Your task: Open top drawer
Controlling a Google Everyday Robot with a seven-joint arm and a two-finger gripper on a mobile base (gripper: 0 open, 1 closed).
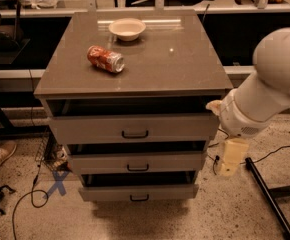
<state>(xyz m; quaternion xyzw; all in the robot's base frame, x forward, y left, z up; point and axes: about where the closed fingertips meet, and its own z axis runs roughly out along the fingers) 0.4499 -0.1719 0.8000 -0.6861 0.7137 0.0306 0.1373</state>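
The top drawer (95, 128) is the widest grey front of the cabinet, with a small black bar handle (135, 134). It stands slightly out, with a dark gap under the cabinet top. Two narrower drawers (100, 163) (105, 192) sit below it, each also a little out. My white arm (265, 96) reaches in from the right. My gripper (231, 158) is the cream end piece hanging beside the cabinet's right side, level with the middle drawer, apart from the top drawer's handle.
A red soda can (105, 59) lies on its side on the cabinet top (175, 69), and a cream bowl (127, 28) stands at the back. A black pole (267, 196) lies on the floor at right. Cables and a blue cross mark (56, 183) are at left.
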